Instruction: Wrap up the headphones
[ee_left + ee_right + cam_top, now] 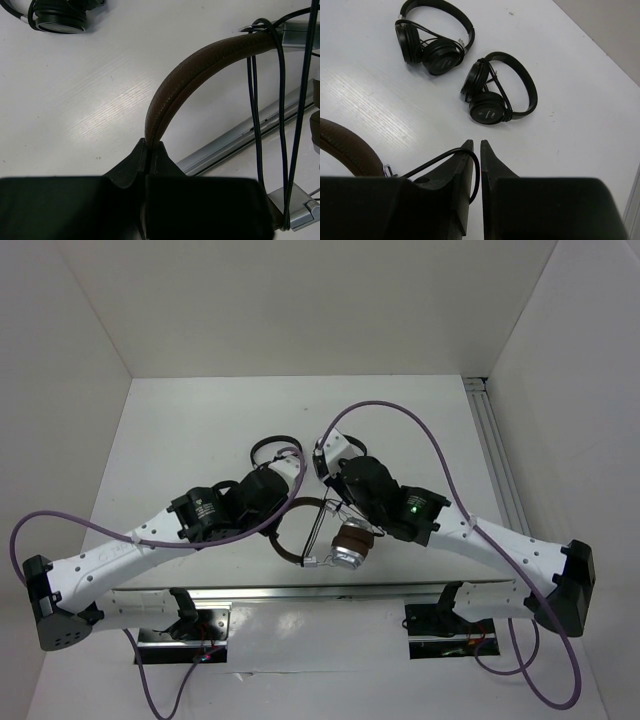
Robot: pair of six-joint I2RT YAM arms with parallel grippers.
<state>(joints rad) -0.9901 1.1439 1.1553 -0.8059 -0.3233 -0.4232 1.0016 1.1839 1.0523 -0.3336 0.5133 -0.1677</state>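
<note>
The headphones (pixel 350 545) have a brown headband (pixel 200 67) and silver earcups with brown pads, and they are held up above the table, in the middle near the front rail. My left gripper (pixel 151 144) is shut on the middle of the headband; in the top view it (pixel 281 523) is mostly hidden under the wrist. The thin black cable (pixel 257 125) runs in several strands across the headband near the earcup. My right gripper (pixel 474 143) is nearly closed with the cable (pixel 440 159) looped over its left finger and down between the jaws. The headband (pixel 345 145) shows at the left of the right wrist view.
Two smaller all-black headphones (pixel 432 42) (pixel 497 97) lie on the white table beyond the right gripper, partly hidden under the arms in the top view (pixel 270 448). A metal rail (pixel 300 592) runs along the near edge. White walls enclose the table.
</note>
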